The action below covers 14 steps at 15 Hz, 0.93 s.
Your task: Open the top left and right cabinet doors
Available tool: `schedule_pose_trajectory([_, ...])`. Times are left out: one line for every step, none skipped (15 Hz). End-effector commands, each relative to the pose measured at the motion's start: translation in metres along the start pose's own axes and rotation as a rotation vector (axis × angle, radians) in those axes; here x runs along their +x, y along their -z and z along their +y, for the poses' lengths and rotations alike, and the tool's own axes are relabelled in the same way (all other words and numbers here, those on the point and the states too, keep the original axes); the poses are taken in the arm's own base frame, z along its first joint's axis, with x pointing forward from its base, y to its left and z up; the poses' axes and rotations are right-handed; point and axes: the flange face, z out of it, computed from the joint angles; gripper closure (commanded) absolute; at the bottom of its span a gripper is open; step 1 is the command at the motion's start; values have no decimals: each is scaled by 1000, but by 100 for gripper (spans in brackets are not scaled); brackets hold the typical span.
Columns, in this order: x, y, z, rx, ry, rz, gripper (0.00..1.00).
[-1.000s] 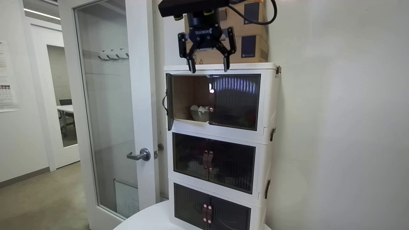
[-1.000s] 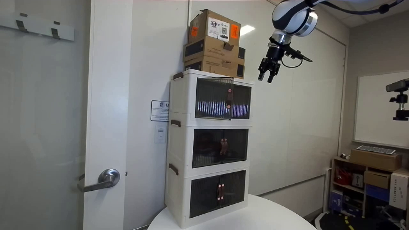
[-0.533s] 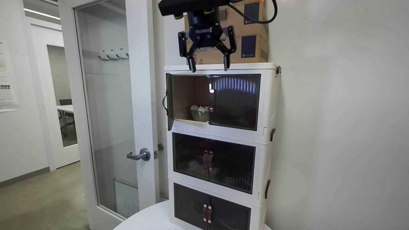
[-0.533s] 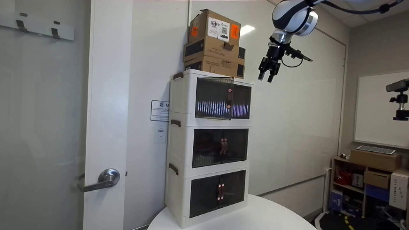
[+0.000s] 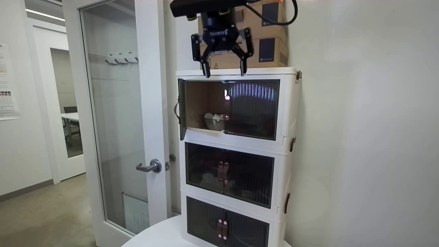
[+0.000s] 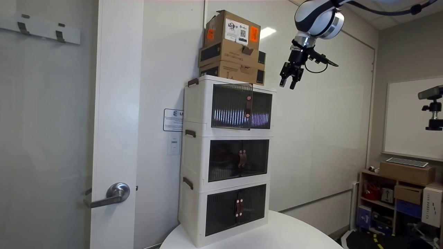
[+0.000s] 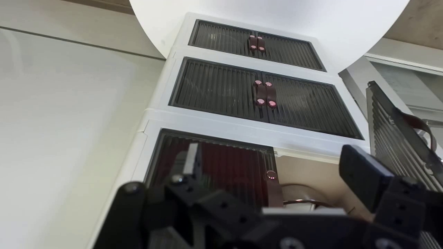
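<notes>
On white three-tier cabinet (image 5: 236, 143), found top left door (image 5: 182, 106) swung open, top right door (image 5: 253, 111) closed. Judge task half done; require latter opened. Note jaws spread, grasping nothing, apart from both.

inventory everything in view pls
top left cabinet door: 1, smoky, top tier, open
top right cabinet door: 1, smoky, top tier, shut
lower doors: 4, smoky, lower tiers, shut
cabinet: 1, white, on table
table: 1, white, under cabinet
bowl: 1, greyish, top tier
boxes: 3, brown, atop cabinet
room door: 1, white-framed, beside cabinet
shelf unit: 1, brown, background
camera: 1, black, before whiteboard
arm: 1, white and black, high up
jaws: 2, black, open, apart from cabinet
</notes>
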Motion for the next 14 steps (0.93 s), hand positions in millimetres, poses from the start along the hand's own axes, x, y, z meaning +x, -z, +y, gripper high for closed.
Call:
schedule_pose_trajectory([0,-9,-3,33,16,-2,0])
schedule_pose_trajectory([2,-14,-4,47,36,5,0])
schedule_pose_trajectory([4,-17,-6,65,59,12,0])
schedule_pose_trajectory([4,-22,-9,94,94,1,0])
schedule_pose_trajectory([6,-25,-10,104,123,10,0])
schedule_pose_trajectory([8,-26,-10,114,148,23,0])
schedule_pose_trajectory([10,-26,-10,113,179,48,0])
schedule_pose_trajectory([12,-27,-9,116,211,68,0])
schedule_pose_trajectory([13,-30,-6,111,220,85,0])
schedule_pose_trajectory([14,-32,-3,129,229,100,0])
schedule_pose_trajectory([16,-35,2,149,222,133,0])
schedule_pose_trajectory([18,-40,8,176,210,168,0])
schedule_pose_trajectory([20,-45,14,211,200,206,0])
schedule_pose_trajectory([21,-50,20,253,195,247,0])
